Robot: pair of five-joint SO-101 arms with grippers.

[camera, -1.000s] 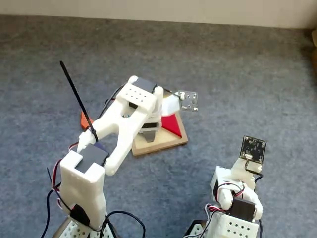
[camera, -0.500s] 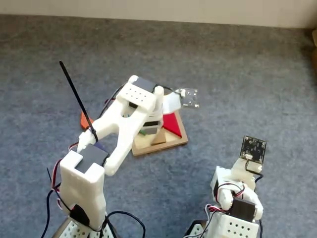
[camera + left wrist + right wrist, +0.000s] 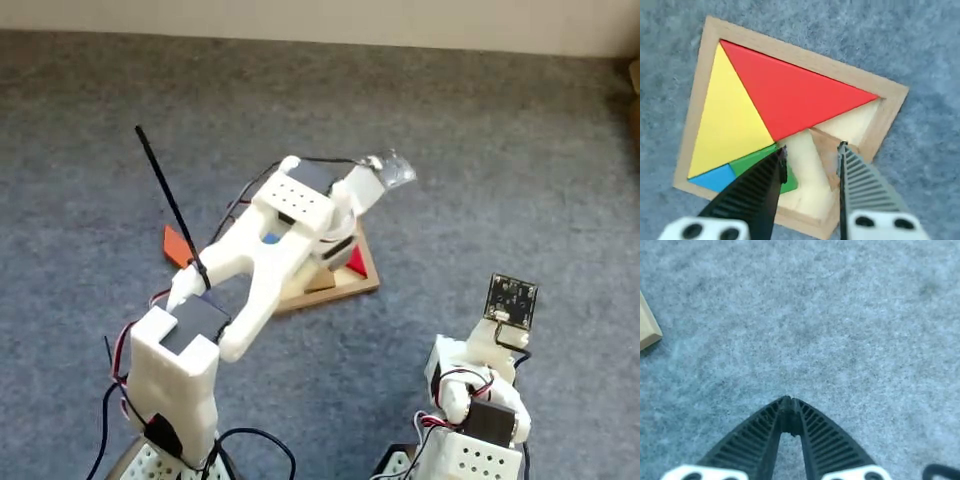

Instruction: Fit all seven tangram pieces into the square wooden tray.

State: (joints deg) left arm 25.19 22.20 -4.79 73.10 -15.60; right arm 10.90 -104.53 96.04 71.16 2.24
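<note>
Left claw (image 3: 812, 150): mine, released, hanging over the square wooden tray (image 3: 892, 100) on nubbly grey carpet (image 3: 840, 315). In the tray lie smooth red (image 3: 790, 95) and yellow (image 3: 730, 120) triangles, green (image 3: 750, 159) and blue (image 3: 712, 177) pieces, and a tan triangle (image 3: 822, 147) on bare wood. Right claw (image 3: 790, 402): ribbed fingers clenched above carpet. An orange piece (image 3: 177, 243) lies outside the tray.

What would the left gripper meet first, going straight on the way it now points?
The left gripper would probably meet the bare floor of the square wooden tray, between the green piece and brown triangular piece.
</note>
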